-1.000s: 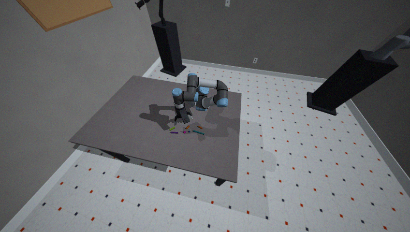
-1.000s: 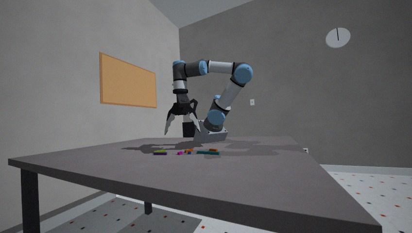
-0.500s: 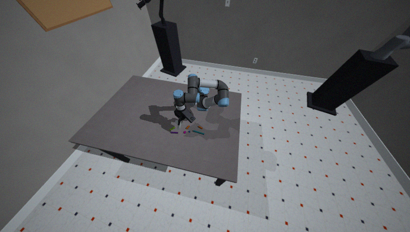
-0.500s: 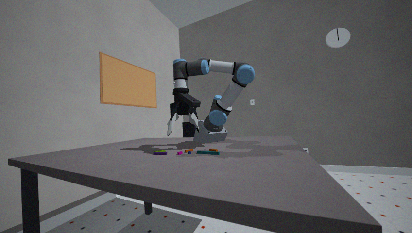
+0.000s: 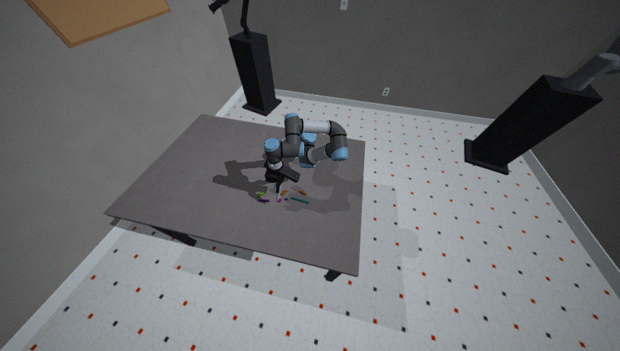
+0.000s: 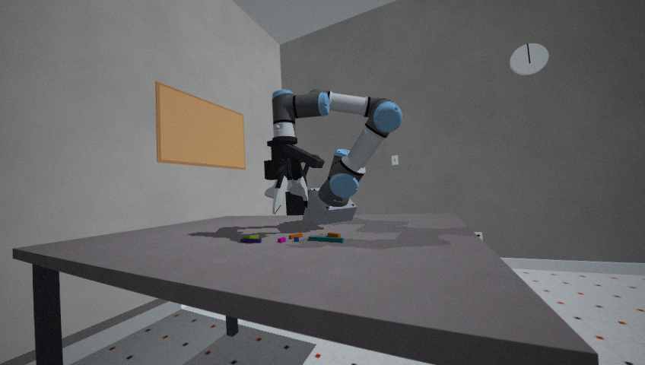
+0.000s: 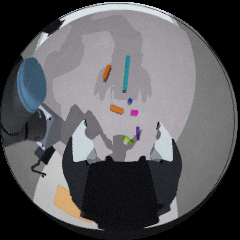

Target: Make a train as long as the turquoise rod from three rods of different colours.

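Two jaws point(image 6: 290, 207) stand wide apart above the bench point(image 5: 208, 156) point(image 6: 271, 266) point(image 7: 165, 75), gripping nothing. Nearest them in the wrist view lie the lime rod point(image 5: 260, 194) point(image 6: 250, 236) point(image 7: 128, 140) and the purple rod point(image 5: 263, 200) point(image 6: 251, 241) point(image 7: 138, 133), close together. Farther out come the magenta rod point(image 5: 279, 200) point(image 6: 281, 239) point(image 7: 134, 113), an orange rod point(image 5: 284, 191) point(image 6: 295, 236) point(image 7: 116, 109) and the blue rod point(image 5: 286, 199) point(image 6: 296, 239) point(image 7: 130, 101), all apart. Beyond lie the turquoise rod point(image 5: 300, 200) point(image 6: 325, 239) point(image 7: 126, 74) and another orange rod point(image 5: 303, 192) point(image 6: 334, 235) point(image 7: 107, 73), side by side with a gap.

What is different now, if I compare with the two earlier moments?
The gripper has turned about its upright axis, and the wrist above it has shifted slightly. Nothing was taken hold of; it is open above the table. The turquoise rod and the other rods show no visible move.
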`<state>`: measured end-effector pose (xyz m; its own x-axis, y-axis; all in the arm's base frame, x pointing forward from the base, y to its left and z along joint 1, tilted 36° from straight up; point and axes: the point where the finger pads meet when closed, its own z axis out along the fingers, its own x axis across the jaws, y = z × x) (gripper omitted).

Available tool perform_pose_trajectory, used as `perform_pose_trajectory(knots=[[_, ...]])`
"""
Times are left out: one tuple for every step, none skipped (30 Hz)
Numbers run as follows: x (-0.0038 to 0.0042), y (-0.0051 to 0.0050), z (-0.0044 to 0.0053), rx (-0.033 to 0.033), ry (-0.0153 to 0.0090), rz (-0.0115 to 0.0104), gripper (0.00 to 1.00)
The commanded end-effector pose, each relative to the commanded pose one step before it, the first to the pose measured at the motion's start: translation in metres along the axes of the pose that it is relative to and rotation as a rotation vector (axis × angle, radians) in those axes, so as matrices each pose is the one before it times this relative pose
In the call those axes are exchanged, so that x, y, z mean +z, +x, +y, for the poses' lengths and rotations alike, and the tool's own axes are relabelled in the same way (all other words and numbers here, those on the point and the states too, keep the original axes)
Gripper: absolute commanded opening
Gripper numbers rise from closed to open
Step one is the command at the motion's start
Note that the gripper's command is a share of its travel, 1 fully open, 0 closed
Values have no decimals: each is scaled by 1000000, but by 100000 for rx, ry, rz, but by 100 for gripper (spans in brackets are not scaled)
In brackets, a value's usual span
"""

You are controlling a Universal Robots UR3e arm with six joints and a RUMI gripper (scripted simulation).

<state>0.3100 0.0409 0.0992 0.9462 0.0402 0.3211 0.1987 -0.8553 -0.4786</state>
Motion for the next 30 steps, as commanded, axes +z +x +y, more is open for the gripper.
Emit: perform_pose_trajectory(knots=[[-394,2112,-5117,-16764,582,671,100],[42,491,-927,-3058,15,15,100],[43,518,-904,-3057,15,16,100],[44,544,-881,-3057,16,18,100],[45,569,-857,-3057,16,19,100],[46,595,-832,-3057,17,20,100],[46,619,-807,-3056,17,21,100],[0,0,0,0,0,0,100],[0,0,0,0,0,0,100],[60,820,-995,-3901,22,29,100],[59,823,-912,-3740,21,30,100],[58,818,-832,-3572,21,30,100],[56,806,-755,-3399,20,30,100],[54,788,-681,-3220,19,30,100],[52,764,-611,-3037,18,30,100],[49,735,-545,-2851,17,29,100],[47,702,-484,-2662,15,29,100],[44,664,-427,-2472,14,27,100],[41,623,-375,-2281,13,26,100],[38,579,-327,-2090,12,25,100],[35,533,-284,-1900,10,23,100],[32,486,-244,-1712,9,21,100],[29,438,-209,-1528,8,19,100],[25,389,-177,-1348,7,17,100],[0,0,0,0,0,0,100],[0,0,0,0,0,0,100],[22,341,-148,-1174,6,15,100],[19,295,-123,-1006,5,13,100],[16,249,-100,-847,4,11,100],[13,206,-80,-697,4,9,100]])
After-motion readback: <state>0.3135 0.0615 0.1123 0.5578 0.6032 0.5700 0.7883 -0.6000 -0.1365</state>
